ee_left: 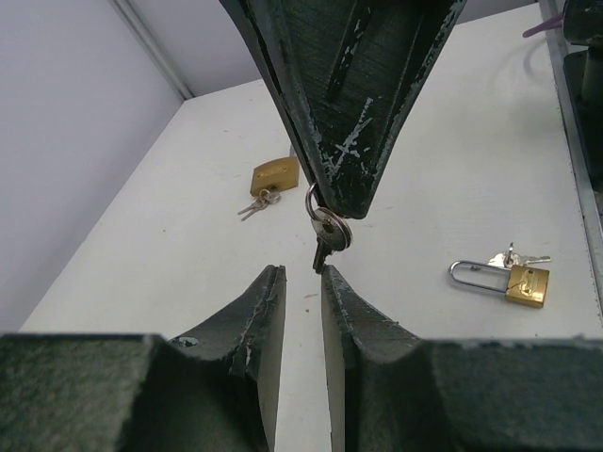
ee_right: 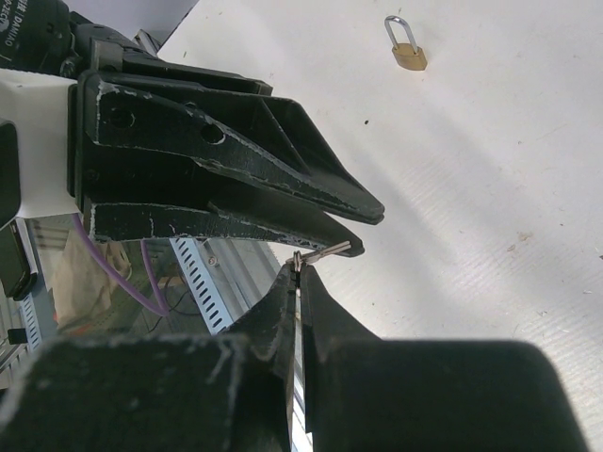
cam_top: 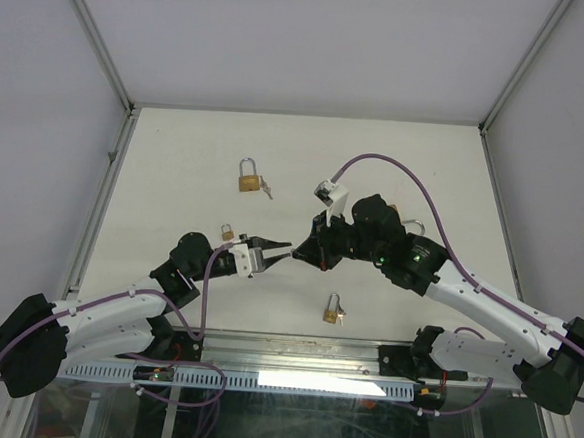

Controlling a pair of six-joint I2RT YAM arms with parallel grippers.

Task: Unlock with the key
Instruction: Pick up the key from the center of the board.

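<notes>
A white table [cam_top: 176, 151] filled the middle of the top view. Pale grey walls [cam_top: 285, 38] enclosed it at 9, 12 and 3 o'clock, aluminium posts [cam_top: 94, 33] marking the far corners. Bright glare lay on the metal rail [cam_top: 306, 382] at 6 o'clock.

Both arms reach inward from their bases and meet near the middle of the desk. The left arm [cam_top: 115, 312] stretches low and to the right, its wrist level. The left gripper [cam_top: 282, 248] points at the other gripper, its jaws parted by a narrow gap. The right arm [cam_top: 477, 292] bends at the elbow and angles back leftward. The right gripper [cam_top: 305, 256] is pinched tight on a key [ee_left: 326, 237], tip almost touching the left fingertips [ee_left: 268, 282].
</notes>
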